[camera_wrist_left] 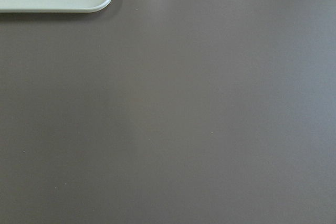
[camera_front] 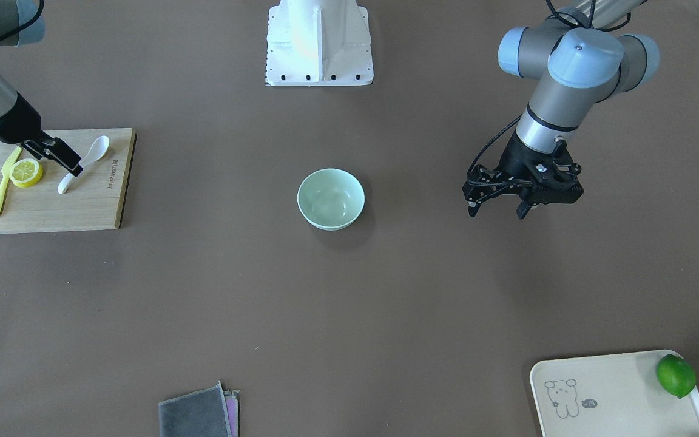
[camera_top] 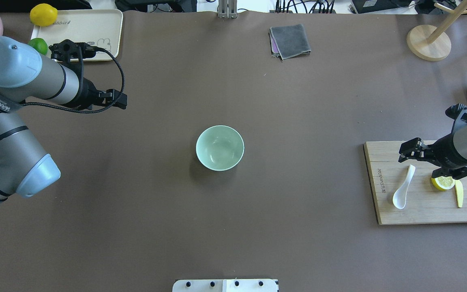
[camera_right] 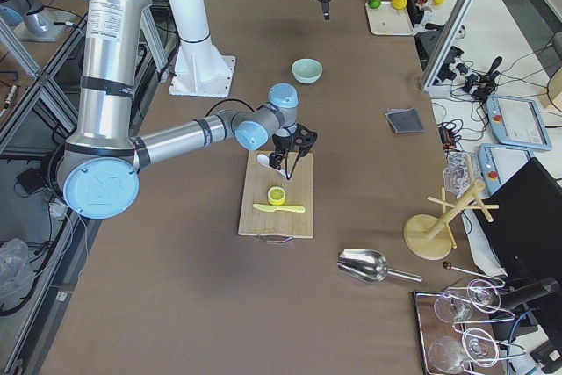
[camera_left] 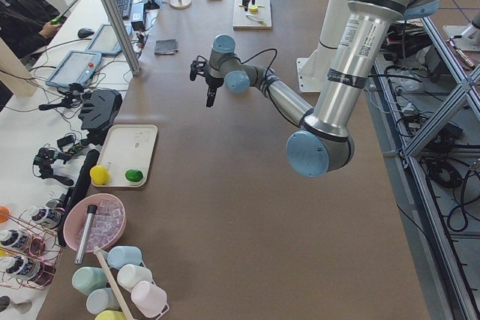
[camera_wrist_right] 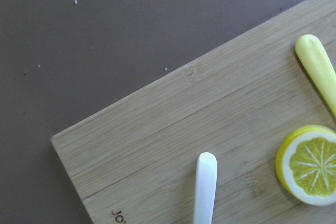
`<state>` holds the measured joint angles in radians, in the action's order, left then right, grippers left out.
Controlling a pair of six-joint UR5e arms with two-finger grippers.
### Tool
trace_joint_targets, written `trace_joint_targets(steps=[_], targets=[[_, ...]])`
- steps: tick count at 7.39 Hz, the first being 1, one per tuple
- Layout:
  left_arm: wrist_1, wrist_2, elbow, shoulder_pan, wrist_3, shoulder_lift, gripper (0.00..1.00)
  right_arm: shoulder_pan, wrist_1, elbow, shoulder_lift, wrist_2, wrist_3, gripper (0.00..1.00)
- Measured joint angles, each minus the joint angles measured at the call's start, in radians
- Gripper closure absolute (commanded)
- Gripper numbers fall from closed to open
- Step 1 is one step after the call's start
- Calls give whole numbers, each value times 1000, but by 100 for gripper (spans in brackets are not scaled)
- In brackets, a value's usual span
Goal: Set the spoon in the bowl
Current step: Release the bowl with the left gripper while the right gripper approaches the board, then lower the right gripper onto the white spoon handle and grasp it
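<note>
1. On the wooden cutting board (camera_front: 46,209) at the robot's right, the spoon (camera_front: 85,162) lies flat, its handle exposed for pickup.
2. Right gripper (camera_right: 284,162) hangs over that handle with jaws apart, apparently aligned to grasp.
3. Left gripper (camera_front: 498,209) is spread and empty, parked beside the bowl (camera_front: 330,198), leaving access clear.
4. The bowl stands upright at table centre, well apart from the spoon.
5. Count: one spoon, one bowl, one board, one lemon slice (camera_front: 26,172), one yellow knife (camera_front: 0,191).
</note>
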<state>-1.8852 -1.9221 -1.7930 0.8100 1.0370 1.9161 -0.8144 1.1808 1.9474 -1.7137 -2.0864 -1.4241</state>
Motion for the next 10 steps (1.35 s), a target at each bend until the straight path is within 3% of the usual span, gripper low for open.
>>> trace_joint_targets(steps=[6, 10], targets=[[0, 14, -3, -3, 0, 0, 2, 71, -23, -60, 7, 60, -21, 0], [0, 15, -3, -3, 0, 1, 2, 75, -155, -142, 29, 60, -91, 14]])
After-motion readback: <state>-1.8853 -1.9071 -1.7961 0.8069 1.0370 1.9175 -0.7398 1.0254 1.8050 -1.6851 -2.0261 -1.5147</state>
